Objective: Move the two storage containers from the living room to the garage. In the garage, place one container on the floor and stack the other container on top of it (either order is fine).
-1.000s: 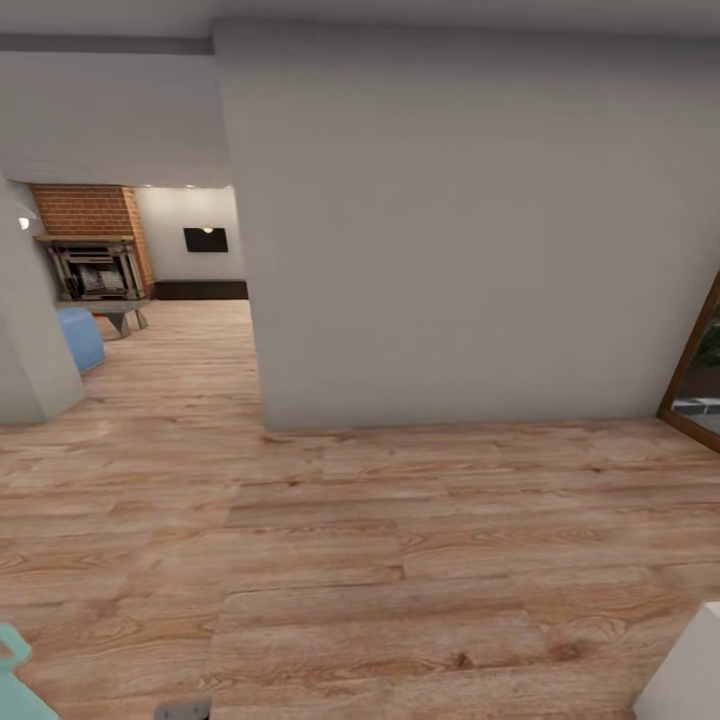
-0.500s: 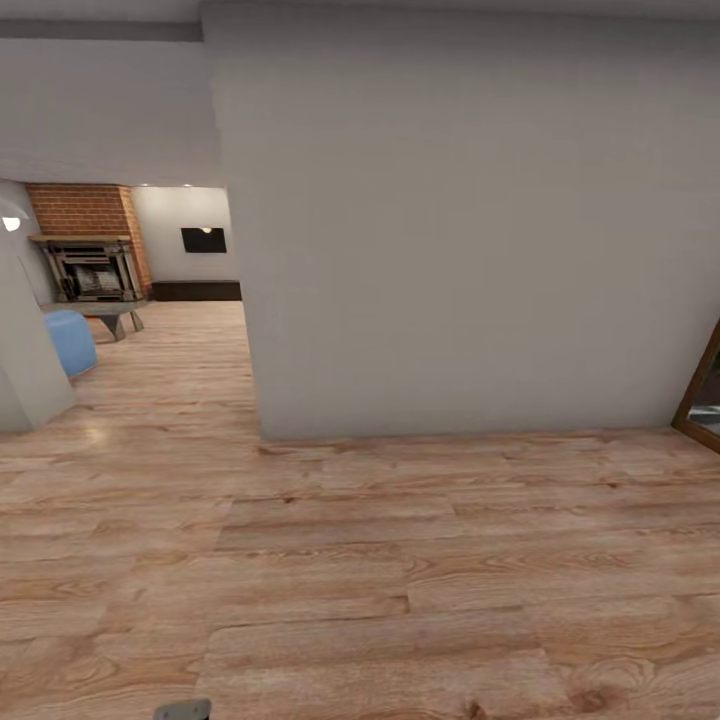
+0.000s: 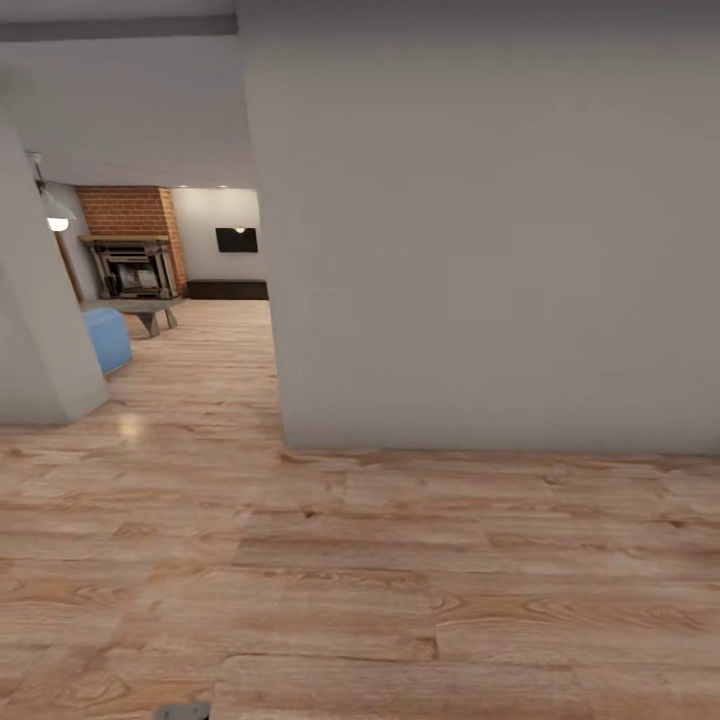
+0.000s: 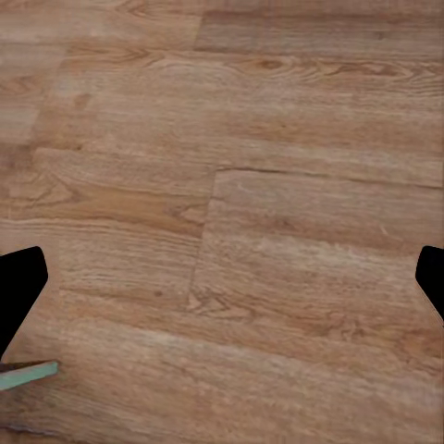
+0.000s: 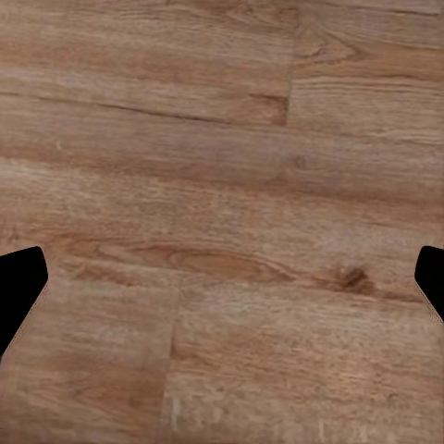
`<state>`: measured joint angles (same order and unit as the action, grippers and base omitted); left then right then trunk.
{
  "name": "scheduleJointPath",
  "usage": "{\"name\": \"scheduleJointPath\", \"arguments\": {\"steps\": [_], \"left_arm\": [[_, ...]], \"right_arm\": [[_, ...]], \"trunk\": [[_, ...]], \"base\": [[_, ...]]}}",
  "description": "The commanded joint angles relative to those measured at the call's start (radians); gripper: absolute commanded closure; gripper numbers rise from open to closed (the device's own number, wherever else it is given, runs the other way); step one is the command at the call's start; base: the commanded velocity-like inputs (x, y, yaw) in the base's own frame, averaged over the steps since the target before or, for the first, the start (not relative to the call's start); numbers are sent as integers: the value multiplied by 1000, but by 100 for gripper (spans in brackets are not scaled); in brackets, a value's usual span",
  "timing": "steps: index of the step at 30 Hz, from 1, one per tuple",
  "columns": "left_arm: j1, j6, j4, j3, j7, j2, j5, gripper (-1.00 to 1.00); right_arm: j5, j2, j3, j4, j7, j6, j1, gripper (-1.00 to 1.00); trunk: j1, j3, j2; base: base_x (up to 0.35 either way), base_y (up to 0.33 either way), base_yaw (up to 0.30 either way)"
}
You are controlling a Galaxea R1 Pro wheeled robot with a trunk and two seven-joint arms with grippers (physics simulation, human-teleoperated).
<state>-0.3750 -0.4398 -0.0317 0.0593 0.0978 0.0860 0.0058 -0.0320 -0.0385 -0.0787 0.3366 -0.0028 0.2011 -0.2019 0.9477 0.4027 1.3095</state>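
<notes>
1. A light wood-plank floor runs across the foreground of the head view and on through an opening toward a farther room.
2. A broad cream wall stands straight ahead, its base meeting the planks.
3. Beyond the opening stand a brick fireplace, a low grey table before it, and a blue seat, perhaps a sofa end, by the near wall corner.
4. A lit lamp hangs above the blue seat.
5. The left gripper is spread wide over bare planks, its dark fingertips at opposite edges, holding nothing.
6. The right gripper is likewise spread, empty, above the planks.
</notes>
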Motion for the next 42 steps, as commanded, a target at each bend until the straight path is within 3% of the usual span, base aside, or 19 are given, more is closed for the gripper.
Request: {"name": "scheduleJointPath", "arguments": {"steps": [1, 10, 23, 42], "left_arm": [[-1, -3, 1, 5, -1, 0, 0, -100], [-1, -3, 1, 5, -1, 0, 0, -100], [-1, -3, 1, 5, -1, 0, 0, -100], [-1, -3, 1, 5, -1, 0, 0, -100]], "right_arm": [[-3, 0, -1, -1, 0, 3, -1, -100], [-3, 0, -1, -1, 0, 3, -1, -100], [-3, 0, -1, -1, 0, 3, -1, -100], [-3, 0, -1, -1, 0, 3, -1, -100]], "trunk": [[1, 1, 1], [1, 1, 1], [1, 1, 1], [1, 1, 1]], "base": [[347, 0, 52], [347, 0, 41], [347, 0, 222], [346, 0, 72]]}}
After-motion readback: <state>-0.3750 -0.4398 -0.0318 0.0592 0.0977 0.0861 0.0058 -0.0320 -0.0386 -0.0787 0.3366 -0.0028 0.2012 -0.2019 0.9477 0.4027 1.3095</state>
